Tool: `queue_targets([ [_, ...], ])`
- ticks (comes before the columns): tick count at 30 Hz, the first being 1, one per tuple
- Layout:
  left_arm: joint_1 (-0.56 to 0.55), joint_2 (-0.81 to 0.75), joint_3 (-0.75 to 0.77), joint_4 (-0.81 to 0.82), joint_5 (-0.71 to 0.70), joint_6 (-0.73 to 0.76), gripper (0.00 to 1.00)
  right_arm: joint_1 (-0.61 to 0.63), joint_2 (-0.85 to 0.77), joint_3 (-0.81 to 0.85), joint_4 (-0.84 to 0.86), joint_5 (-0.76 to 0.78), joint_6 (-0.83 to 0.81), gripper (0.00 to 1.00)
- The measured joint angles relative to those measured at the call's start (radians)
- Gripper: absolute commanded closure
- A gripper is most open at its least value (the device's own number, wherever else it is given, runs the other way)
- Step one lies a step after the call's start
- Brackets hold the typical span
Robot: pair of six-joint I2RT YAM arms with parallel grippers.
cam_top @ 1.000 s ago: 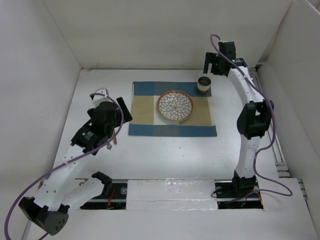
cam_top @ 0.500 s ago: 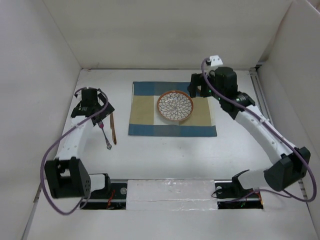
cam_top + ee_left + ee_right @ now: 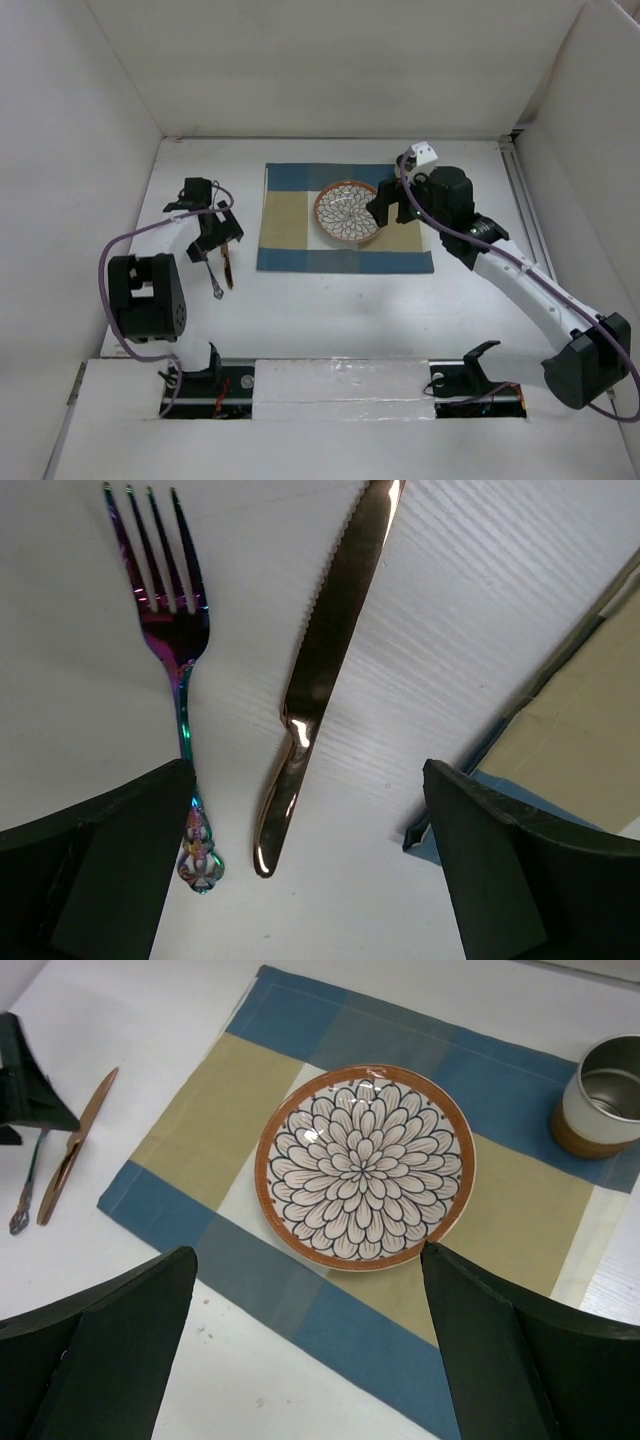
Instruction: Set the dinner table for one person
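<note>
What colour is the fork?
The fork is iridescent purple-to-green; left wrist view shows it best.

Right arm (image 3: 522, 282) first: slim white links, chunky black joints, small white block (image 3: 424, 152) up by the wrist. Thin purple cable (image 3: 103, 285) looping wide off the left arm (image 3: 147, 297), mostly boxy black housing there. Same purple along the right. Up close on the left gripper (image 3: 308, 770): matte black wedge fingers (image 3: 110, 865), flat-faced. Right gripper (image 3: 308, 1252), identical dark wedges. Black brackets (image 3: 478, 355) at the bases.
</note>
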Motion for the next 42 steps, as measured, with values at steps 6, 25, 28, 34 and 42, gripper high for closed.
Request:
queue_targets([
  [6,-0.016,0.122,0.015,0.004,0.021,0.018,0.11,0.000,0.002,-0.010,0.024,-0.038,0.000,0.00],
  [25,-0.019,0.171,0.029,0.000,0.018,0.045,0.49,0.000,-0.006,-0.032,0.060,-0.068,0.000,0.00],
  [28,-0.050,0.177,0.029,0.000,-0.018,0.043,0.48,0.000,-0.013,-0.032,0.063,-0.069,0.000,0.00],
  [34,-0.097,0.187,0.035,-0.005,-0.065,0.035,0.48,0.000,-0.044,-0.041,0.067,-0.068,0.000,0.00],
  [42,-0.146,0.193,0.039,-0.007,-0.092,-0.010,0.59,-0.003,-0.077,-0.048,0.067,-0.068,0.000,0.00],
])
